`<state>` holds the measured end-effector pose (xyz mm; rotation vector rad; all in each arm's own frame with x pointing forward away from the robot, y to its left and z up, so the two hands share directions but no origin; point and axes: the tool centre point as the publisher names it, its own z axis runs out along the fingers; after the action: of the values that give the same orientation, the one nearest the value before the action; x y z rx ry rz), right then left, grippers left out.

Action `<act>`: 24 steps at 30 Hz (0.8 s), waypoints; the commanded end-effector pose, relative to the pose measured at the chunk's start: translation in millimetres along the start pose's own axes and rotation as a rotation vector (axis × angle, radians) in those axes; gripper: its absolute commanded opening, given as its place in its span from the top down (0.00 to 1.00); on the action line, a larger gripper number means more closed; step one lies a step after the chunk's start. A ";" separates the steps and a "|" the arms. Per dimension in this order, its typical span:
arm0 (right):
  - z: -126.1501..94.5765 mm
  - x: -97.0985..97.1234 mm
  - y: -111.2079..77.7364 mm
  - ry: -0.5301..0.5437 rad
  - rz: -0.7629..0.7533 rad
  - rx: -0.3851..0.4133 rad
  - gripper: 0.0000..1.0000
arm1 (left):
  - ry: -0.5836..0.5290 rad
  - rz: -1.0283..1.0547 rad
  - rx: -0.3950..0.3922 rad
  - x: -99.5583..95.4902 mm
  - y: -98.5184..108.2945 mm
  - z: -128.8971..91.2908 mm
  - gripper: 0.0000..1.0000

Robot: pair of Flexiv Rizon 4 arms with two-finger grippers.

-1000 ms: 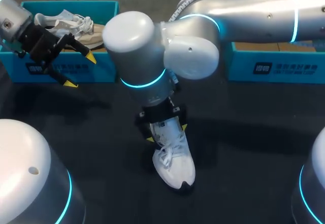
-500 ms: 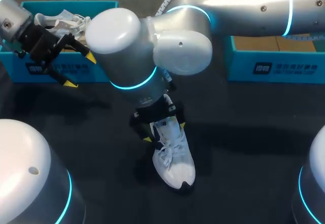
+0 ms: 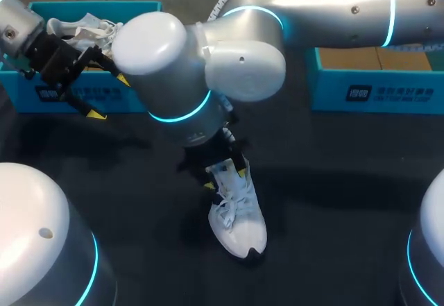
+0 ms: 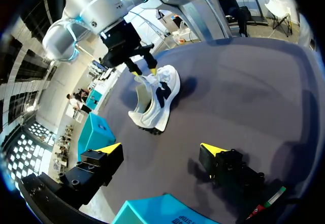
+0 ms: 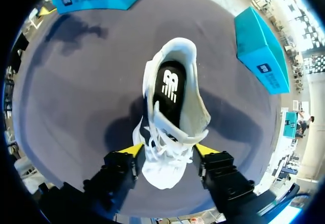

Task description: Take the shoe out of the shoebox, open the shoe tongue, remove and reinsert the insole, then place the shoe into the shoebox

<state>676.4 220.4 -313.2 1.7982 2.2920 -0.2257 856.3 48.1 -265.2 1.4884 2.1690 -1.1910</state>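
A white sneaker [image 3: 237, 216] stands on the dark table, toe toward the front edge. Seen from the right wrist, the sneaker [image 5: 170, 107] shows a black insole [image 5: 170, 89] inside, tongue upright behind the laces. My right gripper [image 3: 225, 178] hangs over its lace area. Its yellow fingertips [image 5: 133, 149] sit close on both sides of the laces; contact on both sides is not clear, but the gripper is closing. My left gripper [image 3: 107, 98] stays open and empty in front of the left shoebox [image 3: 41, 94]. The left wrist view shows the sneaker [image 4: 157, 97] ahead, under the right gripper [image 4: 144, 74].
A second, beige-and-white shoe [image 3: 94, 28] lies in the left teal box. Another teal box [image 3: 374, 91] stands at the back right. My right arm's big elbow [image 3: 166, 70] hides the table's middle back.
The right gripper's fingers have drawn inward toward the sneaker's sides, and the right arm's elbow shifted slightly left. The left arm has not moved.
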 end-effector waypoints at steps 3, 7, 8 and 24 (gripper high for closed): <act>-0.7 -1.6 6.2 -0.006 -0.004 0.012 0.51 | 0.003 0.000 -0.004 0.0 -1.4 -0.1 0.00; -1.8 -3.0 7.2 -0.010 -0.004 0.012 0.52 | 0.003 0.000 -0.004 0.0 -1.4 -0.1 0.00; -1.8 -3.0 7.2 -0.011 -0.003 0.015 0.52 | 0.003 0.000 -0.004 0.0 -1.4 -0.1 0.00; -26.0 0.6 -5.7 -0.075 0.008 0.011 0.52 | 0.003 0.000 -0.004 0.0 -1.4 -0.1 0.00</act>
<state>669.0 220.8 -286.2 1.7769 2.2438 -0.2869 856.3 48.2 -265.1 1.4884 2.1690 -1.1909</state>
